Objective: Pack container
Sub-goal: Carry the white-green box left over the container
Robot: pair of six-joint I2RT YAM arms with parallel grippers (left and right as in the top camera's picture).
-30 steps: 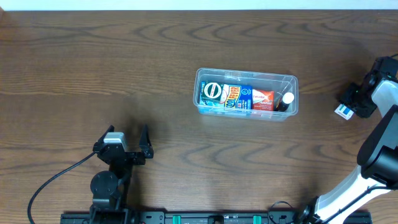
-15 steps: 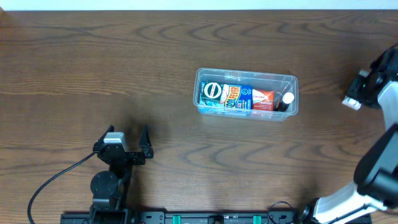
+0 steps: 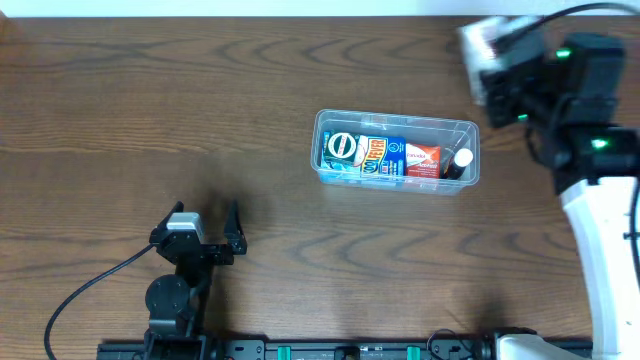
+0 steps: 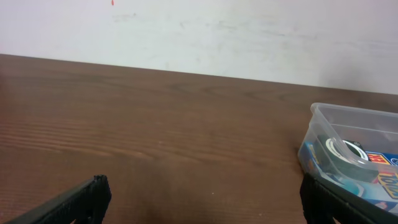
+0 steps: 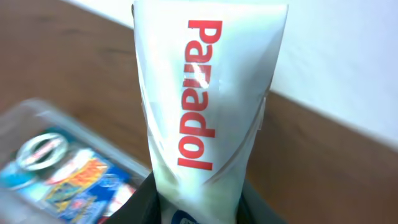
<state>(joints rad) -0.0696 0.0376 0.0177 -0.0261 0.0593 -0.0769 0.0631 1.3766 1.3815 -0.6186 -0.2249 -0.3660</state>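
The container [image 3: 398, 119], a clear plastic tub, sits at mid-table holding a round tin [image 3: 342, 148], a blue box [image 3: 378, 157], a red-and-white box [image 3: 422, 159] and a small bottle [image 3: 461, 160]. My right gripper [image 3: 503, 68] is shut on a white Panadol box [image 3: 487, 39], held in the air just beyond the tub's back right corner. In the right wrist view the Panadol box [image 5: 208, 106] stands up between the jaws of the right gripper [image 5: 200, 202], squeezed in at its base, with the container [image 5: 37, 115] blurred at lower left. My left gripper [image 3: 207, 212] rests open and empty at front left; in its own view the left gripper [image 4: 202, 186] frames bare wood, with the container [image 4: 348, 121] at right.
Dark wooden table [image 3: 150, 110] all round. A black cable [image 3: 90, 282] trails from the left gripper to the front edge. A white wall [image 4: 199, 31] runs behind the table's far edge.
The right arm has lifted the Panadol box off the table's far right side and swung it up and left toward the tub, its jaws tightening on it. The left arm has stayed still.
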